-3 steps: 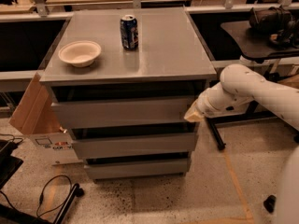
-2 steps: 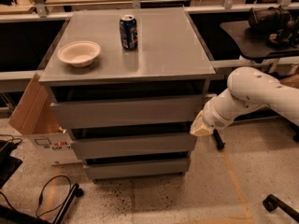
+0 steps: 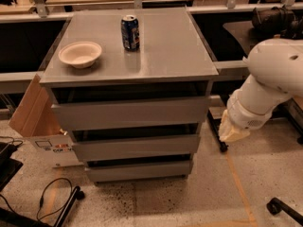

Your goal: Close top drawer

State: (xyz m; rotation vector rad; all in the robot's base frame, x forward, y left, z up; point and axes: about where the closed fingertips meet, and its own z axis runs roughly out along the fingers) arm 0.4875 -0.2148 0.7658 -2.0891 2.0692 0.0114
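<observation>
The top drawer point(image 3: 130, 113) is the tallest of three matte grey, handle-less fronts on the cabinet. Its front stands about in line with the two shorter fronts below, with a dark gap under the cabinet top above it. My gripper point(image 3: 233, 131), cream-coloured at the end of a thick white arm point(image 3: 270, 79), hangs to the right of the cabinet. It is apart from the cabinet and holds nothing that I can see.
A blue can point(image 3: 129, 32) and a white bowl point(image 3: 80, 54) stand on the cabinet top point(image 3: 170, 51). A cardboard box point(image 3: 35, 122) leans at the left. Cables point(image 3: 52, 202) lie on the floor at the front left. A black wheeled leg point(image 3: 215, 131) and a castor point(image 3: 273, 206) are at the right.
My gripper was at the right end of the top drawer's front. It has moved up and to the right, away from the cabinet.
</observation>
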